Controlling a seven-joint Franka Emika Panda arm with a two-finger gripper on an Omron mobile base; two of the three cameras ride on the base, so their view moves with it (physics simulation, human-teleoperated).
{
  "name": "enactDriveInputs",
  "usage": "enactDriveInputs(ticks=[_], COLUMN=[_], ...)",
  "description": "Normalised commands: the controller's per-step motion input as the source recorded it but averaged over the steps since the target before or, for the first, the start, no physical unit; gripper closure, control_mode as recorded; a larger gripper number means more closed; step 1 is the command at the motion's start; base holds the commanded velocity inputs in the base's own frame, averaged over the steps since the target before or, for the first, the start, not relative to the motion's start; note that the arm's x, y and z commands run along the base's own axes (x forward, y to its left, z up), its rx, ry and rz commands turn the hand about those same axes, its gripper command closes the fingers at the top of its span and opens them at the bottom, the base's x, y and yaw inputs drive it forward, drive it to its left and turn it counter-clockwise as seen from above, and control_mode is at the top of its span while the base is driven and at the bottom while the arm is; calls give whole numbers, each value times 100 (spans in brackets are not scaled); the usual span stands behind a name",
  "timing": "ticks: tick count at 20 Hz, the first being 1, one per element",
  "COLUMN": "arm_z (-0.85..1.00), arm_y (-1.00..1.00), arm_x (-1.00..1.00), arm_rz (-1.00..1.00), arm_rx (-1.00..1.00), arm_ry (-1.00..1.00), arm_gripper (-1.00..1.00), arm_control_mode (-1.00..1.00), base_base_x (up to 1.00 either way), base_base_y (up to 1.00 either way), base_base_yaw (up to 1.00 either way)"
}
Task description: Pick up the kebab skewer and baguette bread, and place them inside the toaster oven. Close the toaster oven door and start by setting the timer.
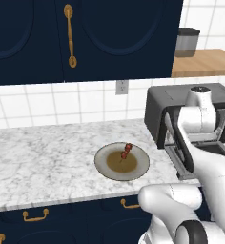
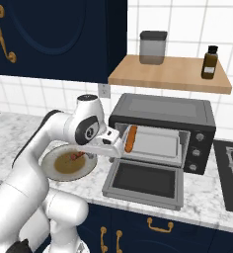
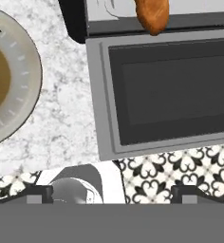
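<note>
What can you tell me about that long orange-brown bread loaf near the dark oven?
The slim orange-brown baguette bread has a crusty, golden surface and tapered, rounded ends. It sits at the left of the open mouth of the boxy dark grey toaster oven, running front to back, its near tip just short of the lowered glass door. The open gripper stands close beside it, not gripping it.

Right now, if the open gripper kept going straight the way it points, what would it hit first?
Probably the toaster oven door, the wide dark glass panel folded down flat, which lies straight ahead in the hand view. The orange-brown baguette bread sits off that line. Depth is uncertain.
</note>
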Motion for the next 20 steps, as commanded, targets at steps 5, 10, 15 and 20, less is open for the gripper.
enactDriveInputs(ticks=[5,10,15,20], arm_z=[-1,-6,-5,-24], arm_y=[100,100,93,57], arm_x=[-4,26,56,73], arm_rz=[-18,-22,-24,-20], arm_rx=[1,5,6,5], arm_ry=[0,0,0,0], arm_gripper=[-100,-100,-100,-100], arm_control_mode=[-100,-100,-100,-100], base_base_x=[0,0,0,0], base_base_y=[0,0,0,0], base_base_yaw=[0,0,0,0])
